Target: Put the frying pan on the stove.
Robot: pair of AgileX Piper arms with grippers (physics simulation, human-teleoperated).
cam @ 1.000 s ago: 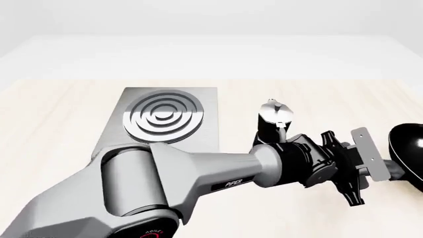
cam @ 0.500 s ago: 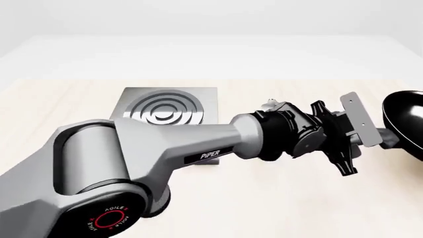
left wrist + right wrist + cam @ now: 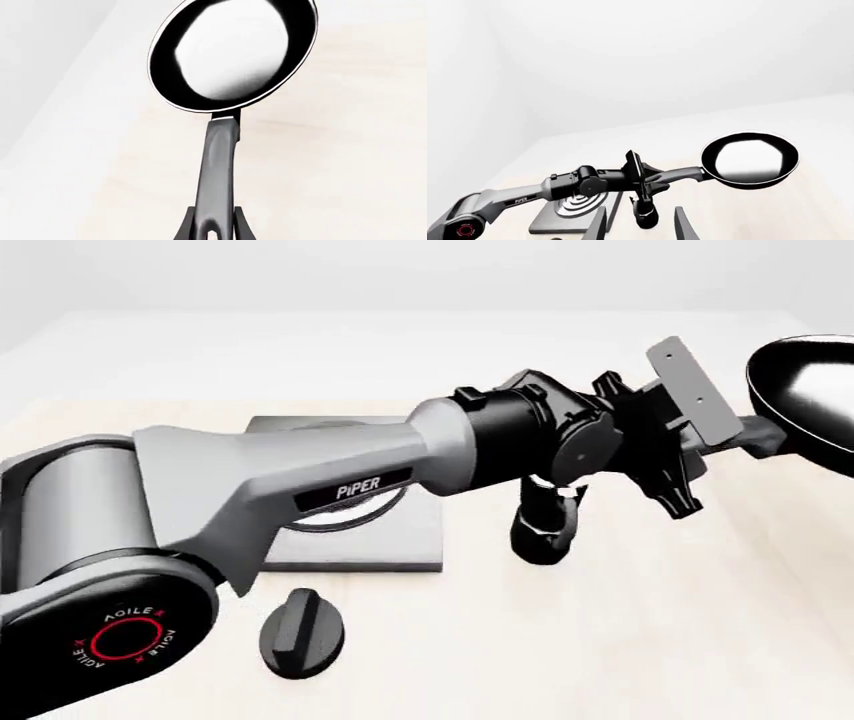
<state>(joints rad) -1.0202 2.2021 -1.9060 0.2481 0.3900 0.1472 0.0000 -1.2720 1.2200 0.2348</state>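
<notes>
The left gripper [image 3: 212, 231] holds the frying pan [image 3: 805, 385] by the slotted end of its long handle, its jaws closed on either side of that handle, as the left wrist view shows. In the front view the pan hangs in the air at the far right, clear of the tabletop [image 3: 694, 620], its bowl partly cut off by the picture's edge. The stove [image 3: 350, 545] lies flat to the left, well apart from the pan, largely hidden behind the left arm; a black knob [image 3: 302, 632] lies just near of it. The moka pot [image 3: 546, 522] stands between stove and pan, directly beneath the left wrist. The right gripper [image 3: 639, 226] hovers high and back, jaws parted and holding nothing.

Judged risks: the grasp sits at the handle's extreme end, so the bowl's weight may rotate the pan in the jaws during the swing leftward. A low path would strike the moka pot and topple it. An off-centre release could leave the pan overhanging the burner rings.
</notes>
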